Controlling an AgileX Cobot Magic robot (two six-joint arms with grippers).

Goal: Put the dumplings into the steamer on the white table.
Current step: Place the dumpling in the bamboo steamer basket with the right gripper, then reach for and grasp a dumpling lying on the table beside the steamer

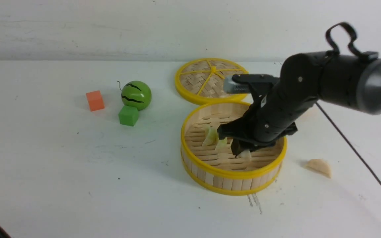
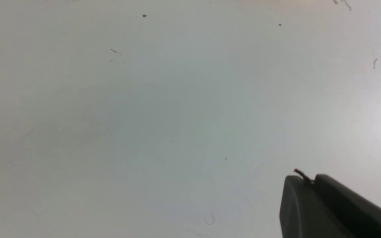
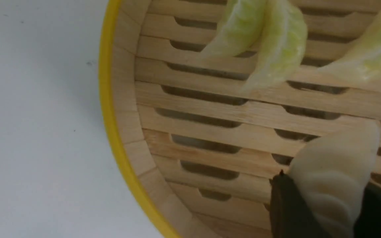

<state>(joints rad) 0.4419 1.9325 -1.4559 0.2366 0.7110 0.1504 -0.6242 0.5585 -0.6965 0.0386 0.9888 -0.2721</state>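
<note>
Surface (image 1: 45, 165): white, flat, marked with small dark scuffs and specks.
Right of centre: steamer (image 1: 233, 173), upright; woven lid (image 1: 190, 94) flat just behind it.
Left of centre: orange cube (image 1: 95, 100); toy watermelon (image 1: 136, 95); green cube (image 1: 128, 115) just in front of the watermelon.
Far right: cream dumpling (image 1: 318, 167), apart from the steamer.

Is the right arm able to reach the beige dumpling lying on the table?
Probably yes: the beige dumpling lies unobstructed on that arm's side, though the right gripper holds a cream dumpling.
</note>
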